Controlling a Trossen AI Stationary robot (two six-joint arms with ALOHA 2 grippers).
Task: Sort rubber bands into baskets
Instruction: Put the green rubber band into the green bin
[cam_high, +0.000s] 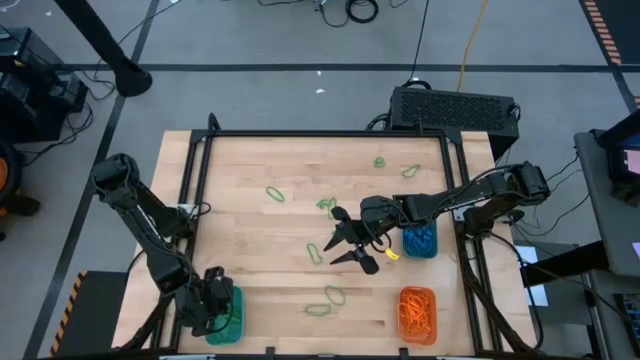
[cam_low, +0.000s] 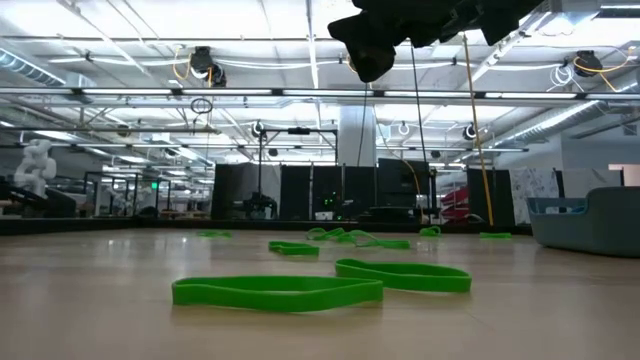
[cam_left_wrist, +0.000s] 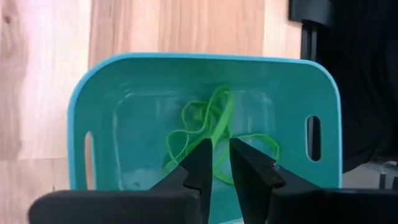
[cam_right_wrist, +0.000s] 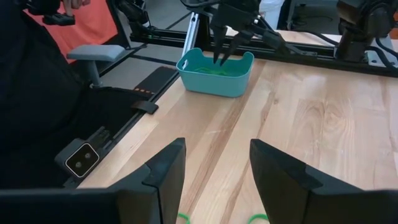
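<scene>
Left gripper (cam_left_wrist: 221, 163) over the teal basket (cam_left_wrist: 99, 93), its fingers a narrow gap apart above a tangle of green bands (cam_left_wrist: 208, 134).
The right gripper (cam_high: 352, 243) hangs spread and empty mid-table, loose green rubber bands (cam_high: 325, 298) scattered around it on the wood; beside it stand a basket of blue bands (cam_high: 420, 240) and an orange basket (cam_high: 417, 310) of orange ones.

No legible text or labels anywhere.

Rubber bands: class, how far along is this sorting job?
Done: thin orange rubber bands fill the orange plastic basket; blue ones sit in a blue basket. In hand: the left tool releases green bands into its teal basket. Left: loose green bands on the wooden table.
</scene>
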